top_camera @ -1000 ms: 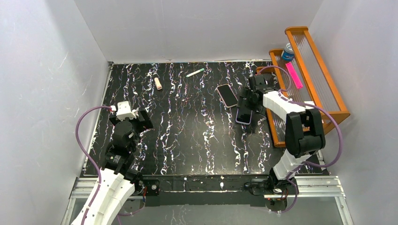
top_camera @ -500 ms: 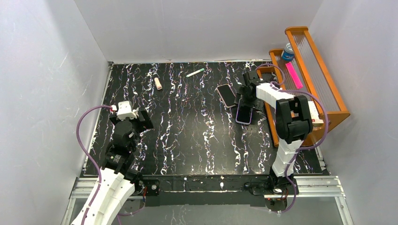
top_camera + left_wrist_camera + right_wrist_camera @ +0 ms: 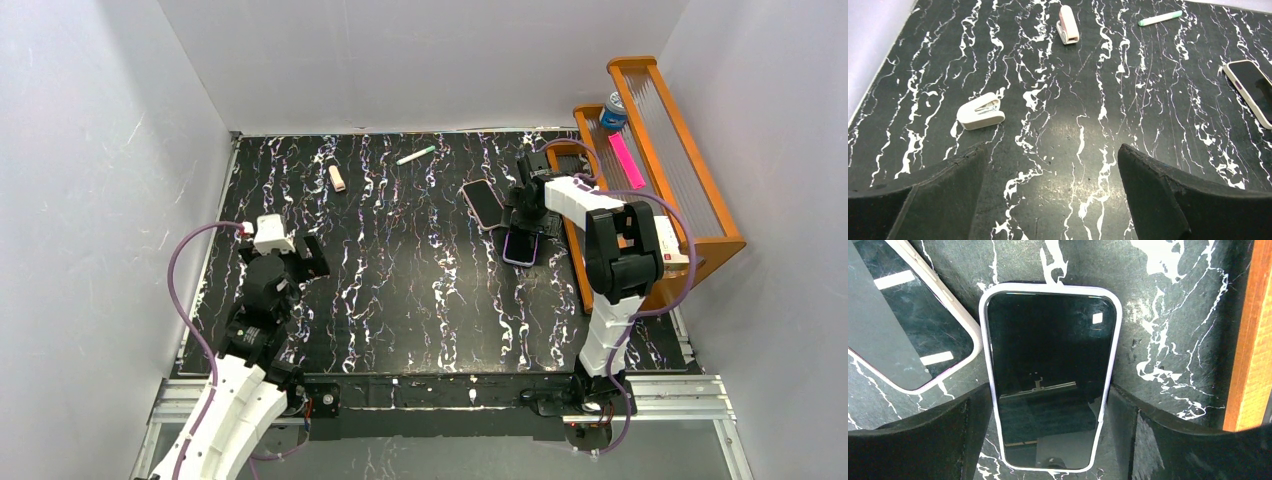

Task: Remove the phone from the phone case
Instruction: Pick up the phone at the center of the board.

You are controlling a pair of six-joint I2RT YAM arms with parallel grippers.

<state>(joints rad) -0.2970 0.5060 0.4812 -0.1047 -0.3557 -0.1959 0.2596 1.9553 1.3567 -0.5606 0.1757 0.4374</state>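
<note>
the right hand (image 3: 1045, 395) has swung in over the cased phone (image 3: 1050, 340); spread apart, it straddles the phone's long edges, which run straight ahead.

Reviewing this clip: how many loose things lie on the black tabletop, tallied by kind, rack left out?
Phones: 2, the lavender-cased phone and the pale-cased phone.
Small staplers: 2, the white stapler and the pink stapler.
Pens: 1, the green pen.
Total: 5.
</note>
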